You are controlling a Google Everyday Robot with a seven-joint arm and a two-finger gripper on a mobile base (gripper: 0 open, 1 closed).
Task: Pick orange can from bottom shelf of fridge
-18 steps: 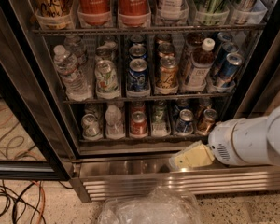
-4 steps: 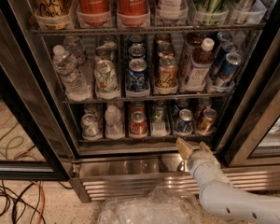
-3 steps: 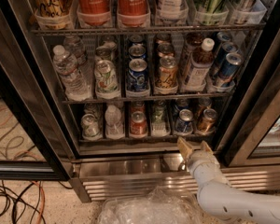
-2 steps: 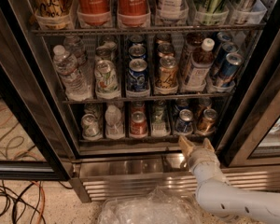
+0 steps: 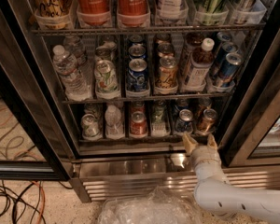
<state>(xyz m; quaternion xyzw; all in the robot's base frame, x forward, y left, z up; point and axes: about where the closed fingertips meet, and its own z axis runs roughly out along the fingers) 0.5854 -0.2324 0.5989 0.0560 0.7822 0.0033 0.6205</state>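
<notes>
The orange can point(image 5: 207, 120) stands upright at the right end of the bottom shelf point(image 5: 126, 139) of the fridge point(image 5: 35, 110), in the front of its lane, coppery with a silver top. My gripper point(image 5: 200, 143) is just below and in front of it, at the shelf's front edge, pointing up into the fridge. Its two cream fingertips point(image 5: 190, 143) are spread apart and hold nothing. The white arm point(image 5: 219, 195) comes up from the bottom right.
On the same shelf are a blue can point(image 5: 184, 122), a red can point(image 5: 138, 124), a small water bottle point(image 5: 114, 122) and a pale can point(image 5: 89, 126). The black door post point(image 5: 252, 111) stands close on the right. A crumpled plastic bag point(image 5: 149, 209) and cables point(image 5: 14, 199) lie on the floor.
The arm swung from the right side to below the shelf. Over the last second the gripper has risen and moved slightly right, closer to the orange can.
</notes>
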